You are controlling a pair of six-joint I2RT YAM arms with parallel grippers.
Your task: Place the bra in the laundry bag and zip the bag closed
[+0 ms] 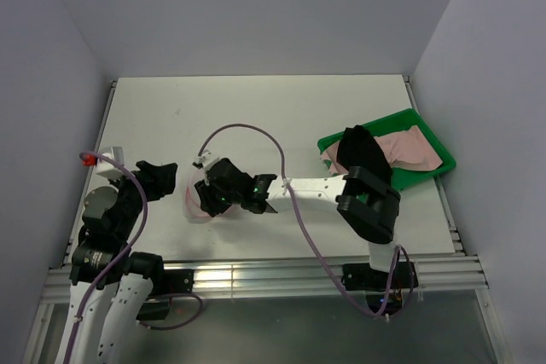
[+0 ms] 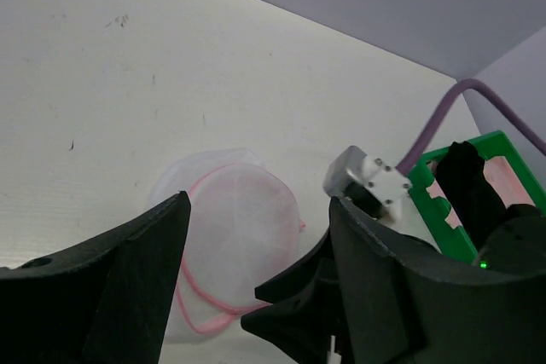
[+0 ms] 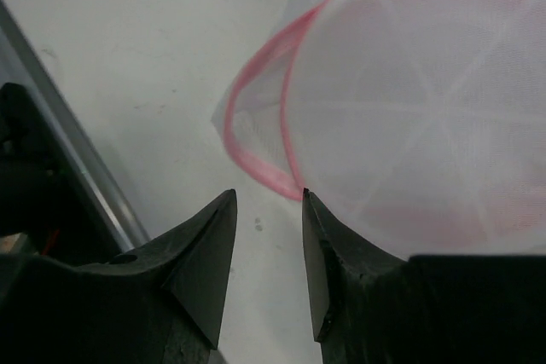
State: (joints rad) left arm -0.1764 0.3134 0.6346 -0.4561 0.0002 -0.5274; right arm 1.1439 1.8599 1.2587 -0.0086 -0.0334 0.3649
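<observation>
Clearly, the fingers of the left gripper (image 2: 260, 206) were held wide apart, and nothing was gripped between them. The laundry bag (image 2: 243, 228) was seen through this wide gap, lying on the white table (image 2: 128, 83) just beyond the fingertips. In the top view this gripper was placed just beside the bag, on the side away from the right gripper (image 3: 268, 200).

The fingers of the right gripper were brought to a narrow gap. Only bare table was seen between the two tips, so no fabric was pinched there. The pink zipper rim (image 3: 256, 155) of the bag was touched by the tip of one finger, the one on the bag's side, and the white mesh dome was spread out beyond that same finger. The bag was therefore found between the two grippers, close to both.

The bra (image 1: 414, 149) was not in the bag. It was laid in the green tray (image 1: 426, 175), well apart from both pairs of fingers. A part of it (image 1: 363, 155) was hidden by the dark elbow of the right arm.
</observation>
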